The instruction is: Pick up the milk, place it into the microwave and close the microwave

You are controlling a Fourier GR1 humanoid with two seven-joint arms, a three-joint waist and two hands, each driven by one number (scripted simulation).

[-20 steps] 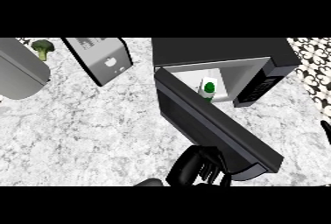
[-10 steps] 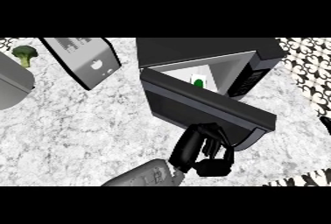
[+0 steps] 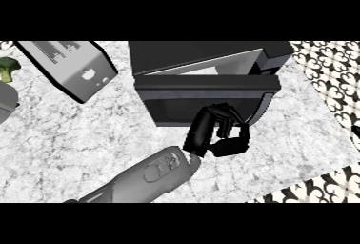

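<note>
The black microwave (image 3: 211, 52) stands at the back middle of the counter. Its door (image 3: 204, 97) is swung almost shut, leaving only a thin strip of the pale inside visible above it. The milk is hidden behind the door. My left hand (image 3: 215, 136) comes in from the lower left on a grey forearm (image 3: 151, 178). It rests against the door's front face, fingers (image 3: 211, 116) relaxed and slightly bent on the panel, holding nothing. My right hand does not show.
A silver box-shaped appliance (image 3: 70, 66) lies tilted at the back left. A broccoli (image 3: 7, 69) and a grey rounded object (image 3: 4, 102) sit at the left edge. The counter ends at the right, with patterned floor (image 3: 330, 81) beyond.
The door has swung from wide open to almost shut, with my left hand following it. The milk, seen inside before, is now covered. The view has turned toward the microwave.
</note>
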